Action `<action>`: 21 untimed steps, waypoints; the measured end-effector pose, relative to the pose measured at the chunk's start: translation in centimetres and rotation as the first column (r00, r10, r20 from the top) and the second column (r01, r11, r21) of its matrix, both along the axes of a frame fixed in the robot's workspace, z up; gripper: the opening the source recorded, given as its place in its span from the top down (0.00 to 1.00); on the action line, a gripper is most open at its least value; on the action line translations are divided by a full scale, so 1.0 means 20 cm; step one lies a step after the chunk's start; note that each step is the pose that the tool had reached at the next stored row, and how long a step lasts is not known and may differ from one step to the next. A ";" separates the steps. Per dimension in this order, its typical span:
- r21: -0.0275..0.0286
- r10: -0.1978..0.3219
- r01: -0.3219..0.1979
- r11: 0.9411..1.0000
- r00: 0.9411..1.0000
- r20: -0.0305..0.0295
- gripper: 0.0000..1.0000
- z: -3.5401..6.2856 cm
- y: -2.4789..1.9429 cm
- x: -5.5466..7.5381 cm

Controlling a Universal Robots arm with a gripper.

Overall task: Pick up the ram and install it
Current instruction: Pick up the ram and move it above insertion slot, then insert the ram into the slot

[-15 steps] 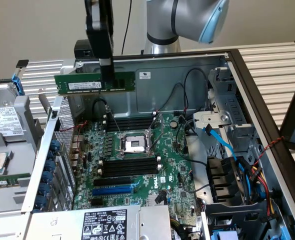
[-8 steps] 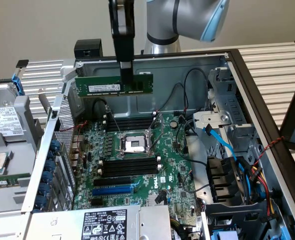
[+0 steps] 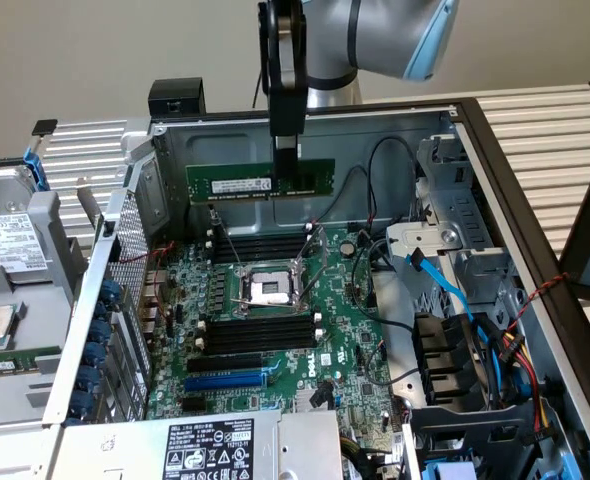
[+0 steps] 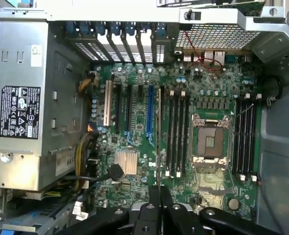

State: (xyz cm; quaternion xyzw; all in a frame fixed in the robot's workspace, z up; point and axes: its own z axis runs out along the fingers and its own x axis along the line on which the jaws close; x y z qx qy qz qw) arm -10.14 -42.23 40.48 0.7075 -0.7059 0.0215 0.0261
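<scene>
Gripper [image 3: 286, 178], pinched narrow on the ram [image 3: 230, 184] hanging level above the motherboard [image 3: 347, 345], should hold the stick parallel to an empty black slot [image 3: 260, 332] and centred over it before any downward press.

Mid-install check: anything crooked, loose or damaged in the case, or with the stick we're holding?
Nothing looks damaged. The ram is held level, but the pincer grips it off-centre, toward the exterior view's right. The processor socket sits bare, with no cooler on it.
</scene>
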 end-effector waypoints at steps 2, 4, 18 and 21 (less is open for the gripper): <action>0.000 0.000 0.000 1.000 1.000 0.000 0.88 -0.018 0.023 0.00; 0.000 0.000 0.000 1.000 1.000 0.000 0.88 -0.036 0.054 0.00; -0.008 0.000 0.000 1.000 1.000 0.013 0.88 -0.149 0.143 -0.05; -0.011 0.000 0.000 1.000 1.000 0.027 0.88 -0.165 0.142 -0.05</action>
